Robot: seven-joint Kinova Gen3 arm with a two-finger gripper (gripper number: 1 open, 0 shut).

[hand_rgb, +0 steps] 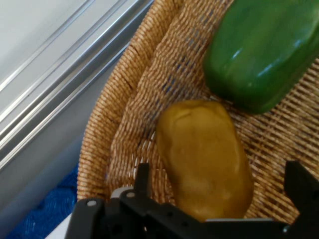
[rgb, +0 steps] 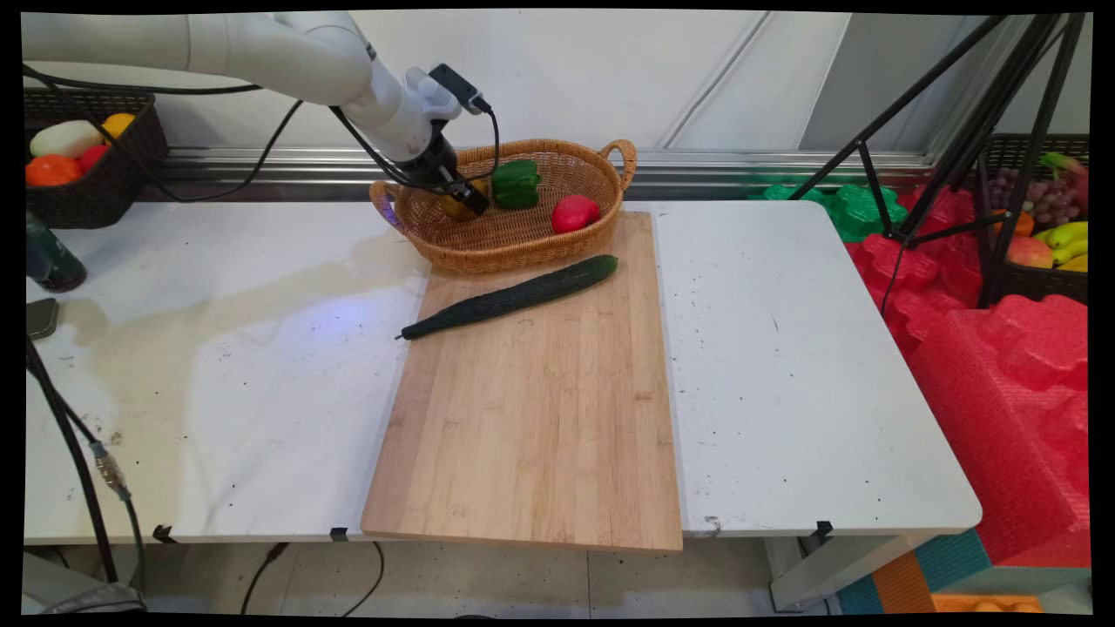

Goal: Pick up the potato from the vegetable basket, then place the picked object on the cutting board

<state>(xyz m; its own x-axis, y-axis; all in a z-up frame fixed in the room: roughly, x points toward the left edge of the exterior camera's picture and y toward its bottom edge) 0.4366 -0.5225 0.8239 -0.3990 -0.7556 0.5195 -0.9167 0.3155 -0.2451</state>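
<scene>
My gripper reaches down into the left part of a wicker basket at the far end of the cutting board. It is open, its fingers standing on either side of a yellow-brown potato that lies on the basket floor. In the main view that yellow-brown potato is mostly hidden behind the gripper. A green pepper sits just beyond it, also seen close in the hand view as the green pepper. A red fruit lies at the basket's right side.
A long dark cucumber lies slantwise on the wooden cutting board in front of the basket. A dark basket of produce and a dark bottle stand at the far left. A tripod and red foam lie right of the table.
</scene>
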